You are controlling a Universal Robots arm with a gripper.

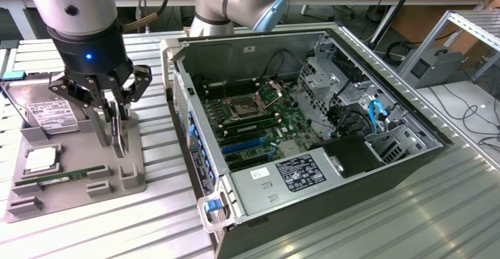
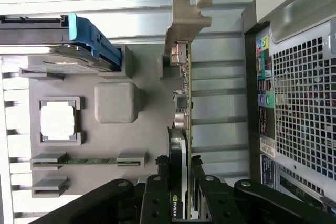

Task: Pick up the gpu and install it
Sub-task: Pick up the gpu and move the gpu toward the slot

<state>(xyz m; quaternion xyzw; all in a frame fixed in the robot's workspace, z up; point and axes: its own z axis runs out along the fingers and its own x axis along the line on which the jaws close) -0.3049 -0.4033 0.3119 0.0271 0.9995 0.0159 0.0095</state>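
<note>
The gripper (image 1: 116, 104), fingers pinched narrow on the upright gpu (image 2: 184, 93) above the holder tray's (image 1: 78, 153) edge nearest the computer case (image 1: 312, 124), probably does best to go on lifting dead straight, without twisting.

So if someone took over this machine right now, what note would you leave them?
Pincer: shut on the gpu, clamped across its two faces.
Gpu: held on edge above the grey tray, beside the open case. It looks lifted already.
Done: the grasp.
Left: getting the gpu across and fitted into the case. It is not yet in there.
</note>
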